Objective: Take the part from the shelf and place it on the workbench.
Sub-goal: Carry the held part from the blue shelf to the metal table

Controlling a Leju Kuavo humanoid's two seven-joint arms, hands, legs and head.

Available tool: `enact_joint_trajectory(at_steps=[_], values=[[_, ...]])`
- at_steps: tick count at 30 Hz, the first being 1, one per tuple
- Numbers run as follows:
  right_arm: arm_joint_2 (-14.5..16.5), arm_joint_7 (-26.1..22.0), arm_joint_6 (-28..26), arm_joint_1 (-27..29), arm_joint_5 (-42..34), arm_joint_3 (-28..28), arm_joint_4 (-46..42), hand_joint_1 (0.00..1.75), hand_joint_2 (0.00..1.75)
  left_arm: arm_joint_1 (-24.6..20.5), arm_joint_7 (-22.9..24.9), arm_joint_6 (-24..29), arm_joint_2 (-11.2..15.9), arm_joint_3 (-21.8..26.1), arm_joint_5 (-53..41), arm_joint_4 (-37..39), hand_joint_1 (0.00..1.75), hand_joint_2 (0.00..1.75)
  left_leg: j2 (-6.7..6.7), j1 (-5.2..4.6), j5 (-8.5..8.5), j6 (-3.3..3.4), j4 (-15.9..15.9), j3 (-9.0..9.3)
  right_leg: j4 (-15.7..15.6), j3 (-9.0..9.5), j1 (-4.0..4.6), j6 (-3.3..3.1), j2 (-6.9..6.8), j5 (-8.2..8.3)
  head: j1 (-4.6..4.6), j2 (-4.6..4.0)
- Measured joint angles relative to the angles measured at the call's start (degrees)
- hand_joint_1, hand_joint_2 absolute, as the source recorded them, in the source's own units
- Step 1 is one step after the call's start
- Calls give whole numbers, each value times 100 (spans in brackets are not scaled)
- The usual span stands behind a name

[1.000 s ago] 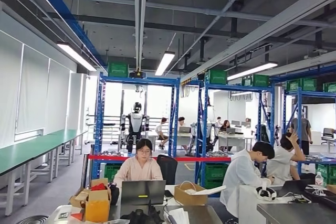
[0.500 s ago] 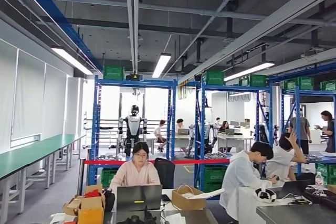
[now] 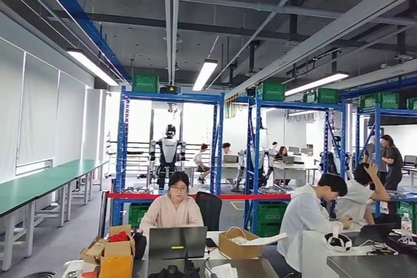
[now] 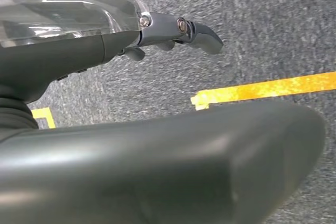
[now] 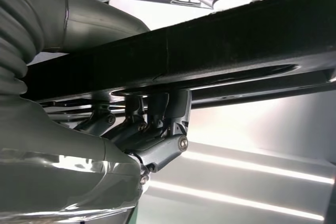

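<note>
In the right wrist view my right hand (image 5: 150, 135) has its dark fingers (image 5: 158, 153) curled up against a long dark bar-shaped part (image 5: 222, 45), which crosses the whole picture and appears held. A bright, shiny surface lies behind it. In the left wrist view my left hand (image 4: 130, 35) hangs over grey floor. Its fingers (image 4: 198, 29) are stretched out with nothing in them. In the head view, blue shelves (image 3: 169, 99) stand far ahead and a long green workbench (image 3: 29, 190) runs along the left wall.
A person at a laptop (image 3: 173, 209) sits just ahead at a cluttered desk with cardboard boxes (image 3: 115, 255). More people (image 3: 315, 216) sit at the right. Red barrier tape (image 3: 197, 196) spans the shelves, with another robot (image 3: 169, 151) behind it. Yellow floor tape (image 4: 261, 88) lies under my left hand.
The whole head picture has swayed a little, so the camera moved. A person has walked into view at the far right by the shelves.
</note>
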Motion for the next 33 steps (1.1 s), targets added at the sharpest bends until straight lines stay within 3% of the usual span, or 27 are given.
enact_joint_trajectory(at_steps=[1, 4, 5, 6, 8, 10, 12, 15, 17, 19, 20, 21, 24, 25, 26, 30, 31, 33], values=[[-1, -1, 0, -3, -3, -2, -2, 175, 175, -6, -1, 0, 0, 0, 1, 0, 0, 175, -1, 6, -23, 25, -7, 39, 269, -144, -12, 30, -2, -93, 1, 0], [-8, -18, 0, 31, -23, -11, -2, 175, 175, -15, -1, 1, 0, 0, 0, 0, 0, 175, -6, 0, -128, 56, -8, 138, 1301, -836, -37, 81, -3, -415, 0, -1], [-11, -33, -1, 51, -34, -16, -2, 175, 175, -11, -1, 1, 0, 0, 0, 0, 0, 175, -9, -2, -172, 54, -8, 185, 1426, -986, -39, 78, -3, -403, -1, -1], [-13, -48, -1, 70, -43, -27, -5, 175, 175, -8, -1, 0, 0, 0, -5, 0, 0, 175, -15, -4, -220, 48, -8, 248, 1343, -1036, -36, 64, -2, -273, -1, -1], [-13, -66, -3, 93, -59, -67, -15, 175, 175, -6, -1, 0, -6, 0, -13, 0, 0, 175, -27, -1, -327, 29, -19, 393, 683, -888, -6, -4, -2, 256, -1, -1], [-11, -41, -1, 103, -124, -114, -21, 175, 175, -20, -3, 0, -19, 0, -26, 0, 0, 175, -29, 7, -401, -5, -61, 499, 106, -735, 51, -95, -14, 563, -2, 1], [-3, 9, 3, 120, -225, -146, -20, 175, 175, -19, -5, 0, -26, 0, -36, 0, 0, 175, -13, 4, -412, -57, -118, 583, -75, -689, 85, -173, -13, 575, -3, 1], [26, 52, 14, 137, -294, -166, -22, 175, 175, -22, -11, -1, -26, -1, -46, 0, 0, 175, 7, -3, -441, -107, 15, 625, -258, -472, 44, -242, 34, 593, -4, 1], [50, 61, 15, 137, -285, -168, -21, 175, 175, -43, -15, -1, -24, -1, -49, 0, 0, 175, 8, -1, -603, -120, 533, 348, -315, -347, 30, -274, 52, 551, -4, 0], [62, 67, -8, 146, -225, -168, -3, 175, 175, -38, -18, 1, -19, -1, -49, 0, 0, 175, 8, 0, -861, -142, 1147, -102, -316, -278, 33, -297, 78, 478, -4, 0], [63, 70, -22, 153, -190, -167, 10, 175, 175, -28, -19, 2, -16, 0, -49, 0, 0, 175, 8, 3, -914, -157, 1290, -271, -315, -235, 32, -296, 97, 436, -4, -1], [63, 70, -33, 157, -162, -167, 22, 175, 175, -21, -22, 2, -15, 0, -48, 0, 0, 175, 8, 8, -846, -176, 1253, -354, -312, -177, 29, -288, 114, 388, -4, -1], [63, 70, -46, 163, -144, -166, 38, 175, 175, -11, -31, 0, -15, 1, -47, 1, 0, 175, 5, 25, -119, -224, 390, -209, -287, 23, 21, -220, 133, 209, -5, -1], [63, 70, -49, 161, -142, -166, 45, 175, 175, -12, -32, 0, -15, 1, -47, 1, 0, 175, 3, 17, 23, -201, 169, -155, -270, 55, 23, -186, 136, 158, -5, -1], [63, 71, -51, 163, -137, -164, 53, 175, 175, -10, -33, 0, -15, 1, -47, 1, 0, 175, 0, 2, 89, -165, 56, -133, -257, 68, 25, -149, 140, 114, -5, -1], [64, 74, -57, 152, -127, -166, 61, 175, 175, -7, -35, 0, -15, 1, -47, 0, 0, 175, 2, -11, 42, -5, 7, -55, -122, 53, 10, -13, 117, 23, -3, 1], [65, 72, -60, 141, -128, -169, 61, 175, 175, -11, -36, 0, -15, 1, -47, 0, 0, 175, 2, 2, 24, 18, -4, -9, 94, -59, -1, 20, 94, -31, -3, 1], [63, 70, -61, 132, -129, -173, 62, 175, 175, -19, -36, 0, -14, 1, -47, 0, 0, 175, 5, 6, -44, 51, -19, 69, 820, -502, -27, 76, 54, -246, -4, -1]])
